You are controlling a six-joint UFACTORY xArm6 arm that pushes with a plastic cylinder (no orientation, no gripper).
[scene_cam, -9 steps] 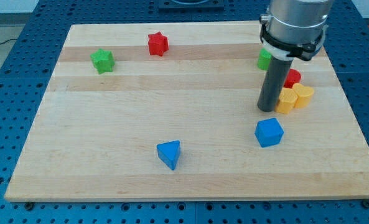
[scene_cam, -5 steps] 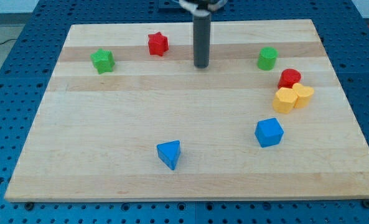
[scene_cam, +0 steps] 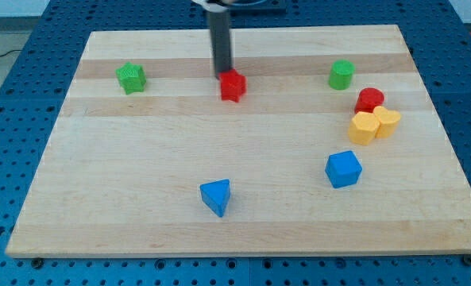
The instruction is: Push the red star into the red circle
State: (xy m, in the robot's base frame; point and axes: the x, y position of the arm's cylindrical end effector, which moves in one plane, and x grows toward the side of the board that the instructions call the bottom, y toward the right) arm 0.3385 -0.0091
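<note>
Touching red star (scene_cam: 232, 86) upper-left edge: my tip (scene_cam: 221, 75).

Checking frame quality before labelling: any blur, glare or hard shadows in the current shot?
Camera view: the rod's top edge is smeared by motion, my tip sharp enough beside the red star; lighting even, soft short shadows under blocks, no glare on the wooden board.

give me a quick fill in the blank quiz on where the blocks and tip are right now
1. My tip touches the upper-left edge of the red ____.
2. The red circle sits just above two ____ blocks.
3. The blue triangle lies to the view's ____ of the blue cube.

Missing words: star; yellow; left
</note>
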